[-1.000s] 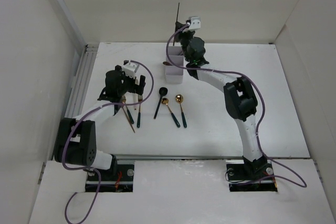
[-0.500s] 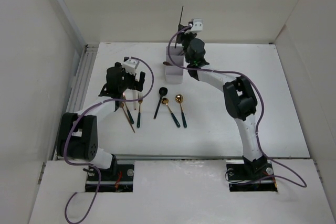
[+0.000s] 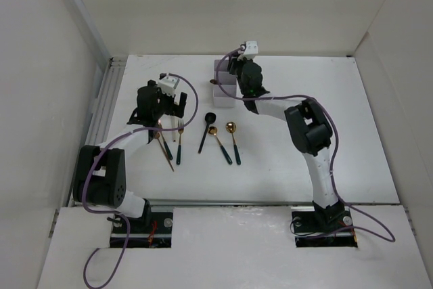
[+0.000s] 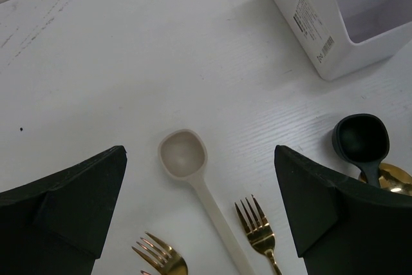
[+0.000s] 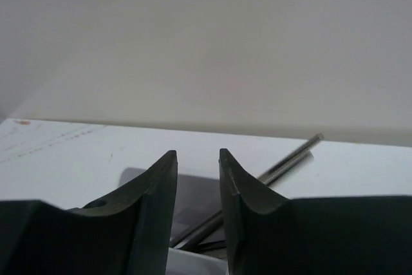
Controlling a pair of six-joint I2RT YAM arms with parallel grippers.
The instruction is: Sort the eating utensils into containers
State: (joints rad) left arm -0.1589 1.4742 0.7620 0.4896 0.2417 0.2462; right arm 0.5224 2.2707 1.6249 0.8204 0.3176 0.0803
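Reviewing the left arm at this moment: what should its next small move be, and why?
Probably a straight descent of the left gripper onto the pale spoon, then a close. Its jaws stand wide open with nothing held, one on each side of the spoon's bowl. A gold fork lies close beside the handle, so gripping near the bowl looks safer.

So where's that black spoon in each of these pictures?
Top external: the black spoon lies mid-table, on the near side of the white box.
Left wrist: its bowl sits at the right edge, below the white box.
Right wrist: not in it.
Shared landmark: the white box, clear in the top and left wrist views.
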